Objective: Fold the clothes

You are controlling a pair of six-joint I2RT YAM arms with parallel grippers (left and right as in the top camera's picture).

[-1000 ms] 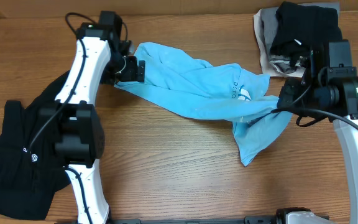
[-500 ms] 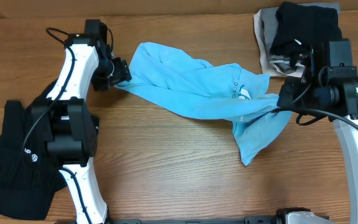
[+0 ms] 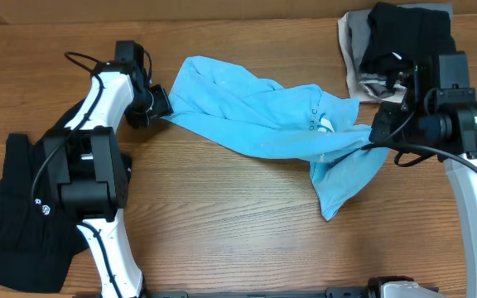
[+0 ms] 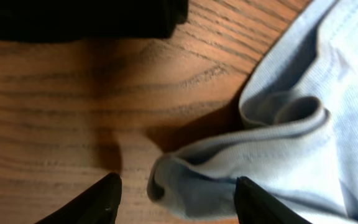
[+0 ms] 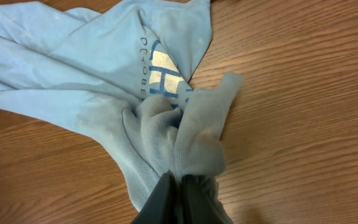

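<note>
The light blue T-shirt [image 3: 255, 116] lies crumpled across the middle of the table, its lettering facing up near the right end. My left gripper [image 3: 162, 103] sits at the shirt's left tip. In the left wrist view its jaws stand apart [image 4: 179, 193], and a rolled fold of the shirt [image 4: 216, 180] lies between them, unpinched. My right gripper [image 3: 373, 136] is shut on a bunched fold at the shirt's right end [image 5: 182, 186], with the cloth [image 5: 191, 137] gathered above the fingers. The black long-sleeved top [image 3: 23, 207] lies flat at the front left, beside the left arm.
A heap of black and grey garments [image 3: 396, 41] sits at the back right corner, just behind the right arm. Bare wooden table [image 3: 222, 223] stretches in front of the shirt. The shirt's lower right flap [image 3: 342, 186] hangs toward the front.
My left gripper drew back left off the shirt's edge, then settled at the tip, its jaws narrowing around the fold. The right gripper has kept its place and its hold.
</note>
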